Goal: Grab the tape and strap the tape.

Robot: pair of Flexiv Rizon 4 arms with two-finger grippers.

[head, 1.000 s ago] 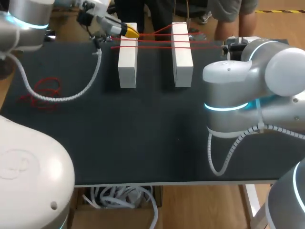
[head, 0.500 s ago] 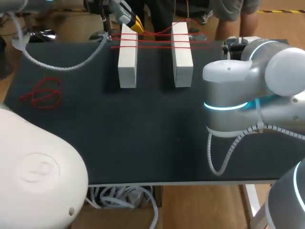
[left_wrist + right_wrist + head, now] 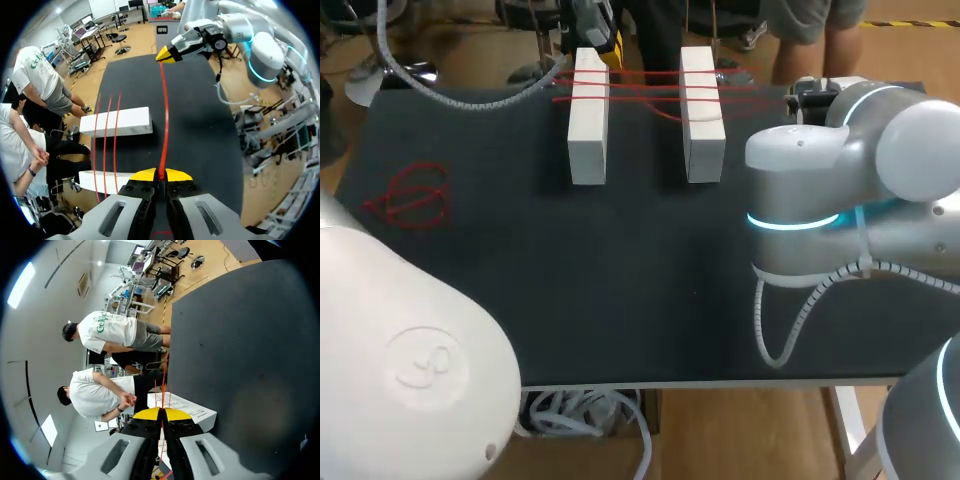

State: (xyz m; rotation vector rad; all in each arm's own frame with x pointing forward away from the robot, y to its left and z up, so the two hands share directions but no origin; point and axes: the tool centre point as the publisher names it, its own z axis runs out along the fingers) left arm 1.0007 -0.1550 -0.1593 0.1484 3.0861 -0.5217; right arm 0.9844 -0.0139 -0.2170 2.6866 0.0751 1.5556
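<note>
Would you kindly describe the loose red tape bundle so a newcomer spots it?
On the black table, look to the robot's left, away from the two white blocks at the far edge. A red tangle lies alone; unlike the strands stretched taut across the blocks, it is slack and coiled.

The head camera looks steeply down on the worktop [image 3: 520,280] from behind. Wrist cameras ride close behind the left tool [image 3: 160,176] and right tool [image 3: 160,412], facing along them. Head and left-wrist views share the white blocks [image 3: 588,115], at 12 o'clock in the first and on the left in the second.

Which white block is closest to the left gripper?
The left block: the left gripper, shut on the tape, hangs at its far end; the other block lies further right.
</note>
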